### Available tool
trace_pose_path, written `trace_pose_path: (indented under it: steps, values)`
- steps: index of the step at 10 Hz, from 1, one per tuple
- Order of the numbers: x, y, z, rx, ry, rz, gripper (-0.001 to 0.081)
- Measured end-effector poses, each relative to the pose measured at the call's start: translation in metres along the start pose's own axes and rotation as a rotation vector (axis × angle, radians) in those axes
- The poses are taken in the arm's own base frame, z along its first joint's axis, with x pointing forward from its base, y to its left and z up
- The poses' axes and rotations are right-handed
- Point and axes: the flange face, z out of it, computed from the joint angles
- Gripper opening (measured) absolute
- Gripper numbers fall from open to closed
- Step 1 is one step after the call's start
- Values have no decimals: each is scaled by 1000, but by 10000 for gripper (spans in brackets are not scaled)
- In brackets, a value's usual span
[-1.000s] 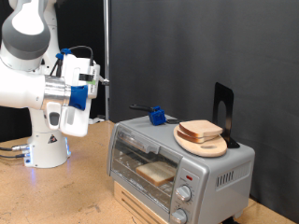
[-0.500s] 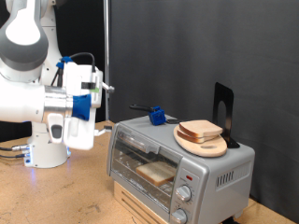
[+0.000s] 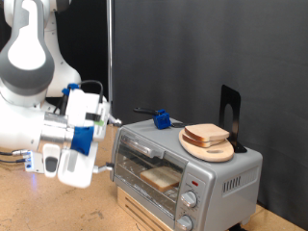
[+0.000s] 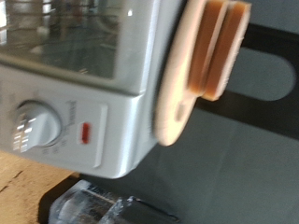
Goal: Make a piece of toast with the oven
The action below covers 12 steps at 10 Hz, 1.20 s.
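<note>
A light wooden tabletop (image 3: 43, 207) with a chipboard-like grain carried the scene. The oven (image 3: 183, 166) served as the landmark: it stood towards the exterior view's right, apparently raised on a pale wooden block (image 3: 144, 214) that lay on the tabletop under it. Well apart from the oven, towards the exterior view's left, the robot's white base (image 3: 34, 159) rested on the same surface. In the wrist view a strip of the tabletop (image 4: 17, 191) showed beside the oven's (image 4: 79, 89) knob panel.

White rounded arm (image 3: 34, 120) with grey joint caps, blue fittings at the wrist, black cables trailing from its base.
</note>
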Motion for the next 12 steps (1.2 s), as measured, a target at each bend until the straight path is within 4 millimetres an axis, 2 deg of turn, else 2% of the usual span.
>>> trace_pose_path:
  steps: [3, 5, 9, 12]
  values:
    - [34, 15, 13, -16, -10, 27, 682]
    - [49, 22, 19, -40, -36, 47, 682]
    - [62, 40, 25, -99, -66, 90, 682]
    - [68, 46, 26, -93, -41, 100, 682]
